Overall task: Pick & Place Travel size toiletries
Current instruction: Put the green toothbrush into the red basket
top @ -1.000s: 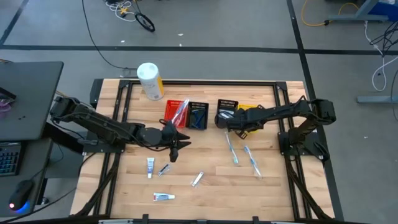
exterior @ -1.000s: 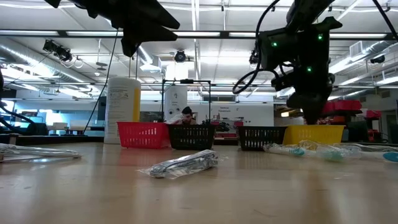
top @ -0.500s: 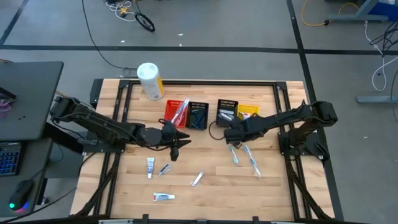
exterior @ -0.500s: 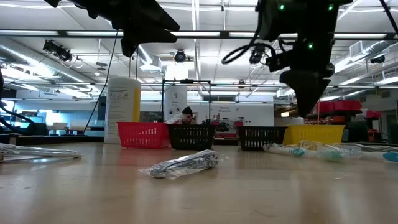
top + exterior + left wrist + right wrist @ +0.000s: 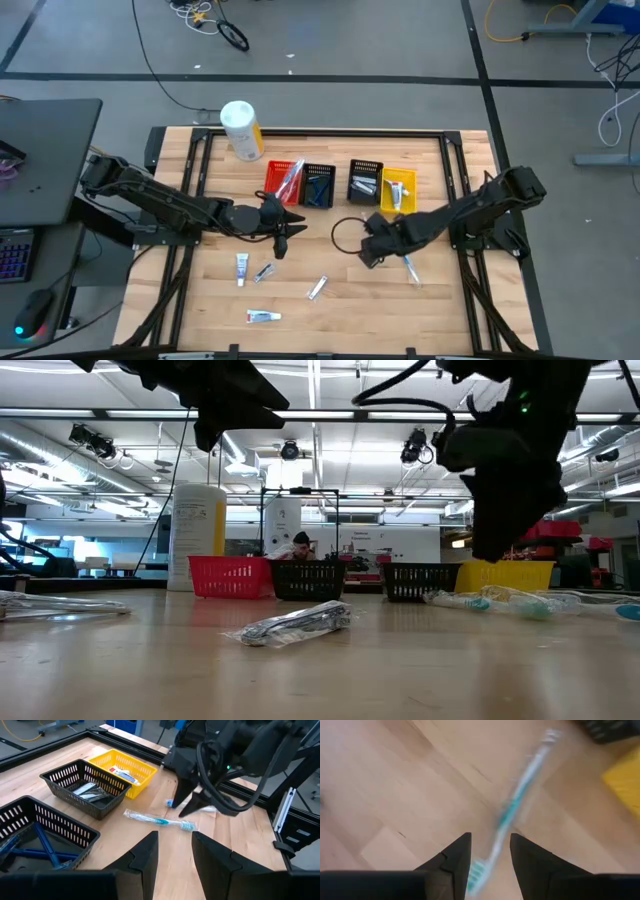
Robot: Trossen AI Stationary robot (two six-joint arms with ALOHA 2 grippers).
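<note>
Left gripper hovers just in front of the red bin, its two dark fingers spread a little with only bare tabletop between them. Near the table's front edge on that side lie small items: a white toothpaste tube upright in the high view, a dark and silvery wrapped piece just beside it, a second tube lying flat nearer the edge, and a silvery wrapped item farther toward the middle (in the low view this last one is a crinkled foil packet, contents not readable). A wrapped item leans out of the red bin, and the first black bin holds blue-handled razors, partly cut off behind the mesh. Next come the second black bin, with silvery packets inside, and the yellow bin, holding a white tube.

Right gripper is low over the wood, fingers parted on either side of a clear-and-teal toothbrush without visibly pinching it; the brush head is blurred at the fingertips. A second toothbrush lies just beside it, its upper end hidden under the arm.
</note>
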